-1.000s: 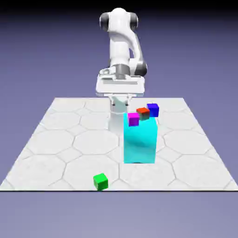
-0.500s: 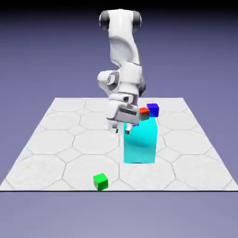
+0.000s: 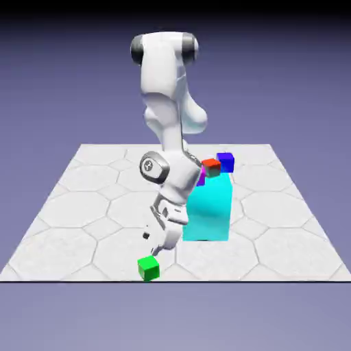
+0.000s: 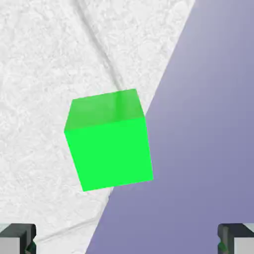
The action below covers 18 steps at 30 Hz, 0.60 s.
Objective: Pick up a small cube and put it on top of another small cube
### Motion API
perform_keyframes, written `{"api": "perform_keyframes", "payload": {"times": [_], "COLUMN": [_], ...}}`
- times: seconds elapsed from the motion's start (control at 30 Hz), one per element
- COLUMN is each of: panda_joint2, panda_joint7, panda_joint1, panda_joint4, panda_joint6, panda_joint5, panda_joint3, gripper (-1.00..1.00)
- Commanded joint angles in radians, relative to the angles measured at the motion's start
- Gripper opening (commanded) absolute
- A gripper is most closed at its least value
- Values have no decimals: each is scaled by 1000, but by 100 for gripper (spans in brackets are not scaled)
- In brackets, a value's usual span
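Exterior view: we see the white arm (image 3: 163, 75) reaching toward us over the pale, hexagon-patterned table (image 3: 75, 233), its gripper (image 3: 149, 245) low and tilted just above the small bright green cube (image 3: 149, 268). The green cube sits near the table's front edge, left of the middle in the exterior view, well apart from the other blocks. To the exterior view's right of the arm stands the tall cyan block (image 3: 209, 209), partly hidden by the arm. About its upper end, as we look at it, appear a magenta cube (image 3: 201, 178), mostly covered by the arm, a red cube (image 3: 212, 168) with a darker front face, and a blue cube (image 3: 225, 162); we cannot tell what each of these rests on.

Hand view: we find the two grey fingertips (image 4: 19, 238) at the lower corners, spread wide apart, with nothing held between them. The green cube lies ahead of them, large and near the middle of the view, turned slightly askew and showing two faces. Behind it, the table's edge runs diagonally, pale surface on one side and blue-violet backdrop on the other.
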Motion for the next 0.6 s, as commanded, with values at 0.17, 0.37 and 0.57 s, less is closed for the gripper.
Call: {"api": "perform_keyframes", "payload": {"times": [0.17,0.37,0.57], "panda_joint2": [149,131,-32], "panda_joint7": [105,92,-22], "panda_joint1": [7,5,-12], "panda_joint4": [88,77,-5], "panda_joint6": [26,24,-17], "panda_joint5": [-158,-140,23], "panda_joint3": [-46,-39,19], "gripper": [0,-100,-100]}}
